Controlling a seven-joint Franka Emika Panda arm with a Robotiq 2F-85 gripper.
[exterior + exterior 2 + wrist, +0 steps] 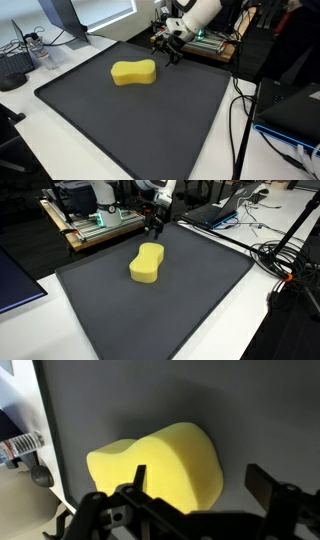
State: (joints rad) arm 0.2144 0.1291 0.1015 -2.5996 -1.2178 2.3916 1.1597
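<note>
One yellow sponge (134, 72) lies flat on a dark mat (130, 125) that covers most of the white desk (30, 135) in an exterior view. It sits in the part of the mat towards the arm (195, 12), with bare mat all round it. The jaws hang over the mat's far edge, near the sponge but apart from it. Cables (240, 110) run down beside the mat.

In an exterior view the sponge (147, 262) points lengthwise towards the arm (158, 190), and the jaws hover just beyond its far end. They seem to be clear of the mat (170, 310), though they are too small here to be sure. More cables (285, 260) lie on the desk (40, 330) beside the mat.

In the wrist view the sponge (165, 465) fills the middle, resting on the mat (130, 400). The jaws stand spread as wide as they go, their dark fingers (262, 485) low in the frame, gripping nothing.
</note>
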